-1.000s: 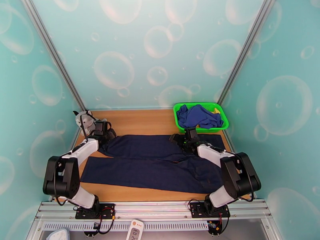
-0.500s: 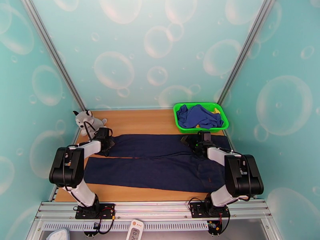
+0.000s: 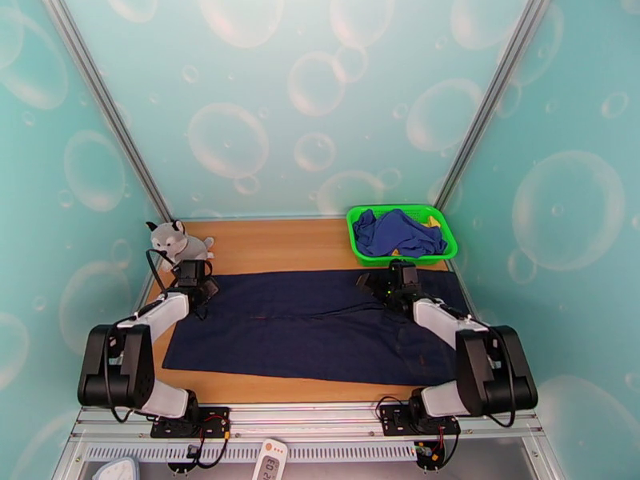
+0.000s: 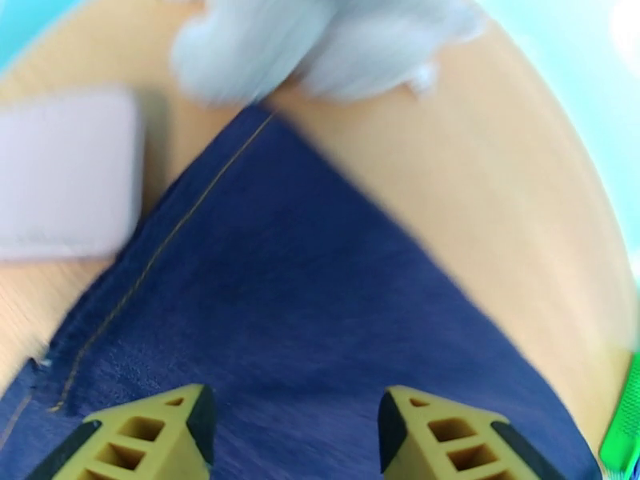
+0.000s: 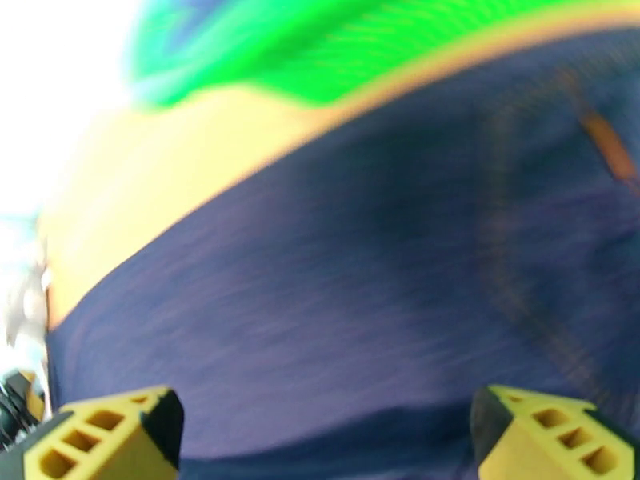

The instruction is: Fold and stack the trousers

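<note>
The dark navy trousers (image 3: 320,330) lie flat across the wooden table, their two legs side by side and running left to right. My left gripper (image 3: 198,286) hovers over their far left corner. In the left wrist view its yellow fingertips (image 4: 172,418) stand apart with nothing between them, above the trousers (image 4: 304,298) and an orange seam. My right gripper (image 3: 382,282) is over the far edge towards the right. In the right wrist view my right gripper (image 5: 320,414) stands wide open above the trousers (image 5: 360,314).
A green basket (image 3: 398,209) holding a bright blue garment (image 3: 396,232) stands at the back right, just beyond the trousers. A grey plush toy (image 3: 172,240) sits at the back left, close to my left gripper. Bare wood lies between them along the back.
The gap between the two legs has closed and the trousers now lie as one flat rectangle. My left gripper has shifted left and nearer. My right gripper has moved right.
</note>
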Robot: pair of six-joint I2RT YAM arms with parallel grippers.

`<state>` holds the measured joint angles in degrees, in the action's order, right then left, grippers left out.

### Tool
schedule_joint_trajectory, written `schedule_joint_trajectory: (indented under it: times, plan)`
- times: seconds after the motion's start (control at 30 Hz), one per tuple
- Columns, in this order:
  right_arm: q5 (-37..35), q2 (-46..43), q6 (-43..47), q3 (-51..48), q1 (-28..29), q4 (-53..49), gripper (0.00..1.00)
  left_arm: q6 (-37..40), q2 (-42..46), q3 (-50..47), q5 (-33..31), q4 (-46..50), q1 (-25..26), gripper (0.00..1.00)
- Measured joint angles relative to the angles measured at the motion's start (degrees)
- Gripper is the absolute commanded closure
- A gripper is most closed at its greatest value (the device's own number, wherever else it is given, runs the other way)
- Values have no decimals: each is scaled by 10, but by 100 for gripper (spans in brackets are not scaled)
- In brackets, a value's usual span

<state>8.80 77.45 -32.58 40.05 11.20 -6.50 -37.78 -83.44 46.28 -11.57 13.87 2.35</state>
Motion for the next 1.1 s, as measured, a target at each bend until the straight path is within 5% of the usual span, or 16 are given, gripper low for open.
schedule_joint_trajectory:
  times: [0.17, 0.5, 1.1]
  plan:
    - [-10, -7, 3, 28, 91, -1, 1, 27, -33, 47, 23, 17, 31, 41]
    - [-1, 117, 1, 43, 179, 5, 1, 52, -81, 80, 10, 53, 60, 39]
    - [-8, 97, -40, -19, 207, 45, 1, 0, -56, -42, 46, 20, 116, 39]
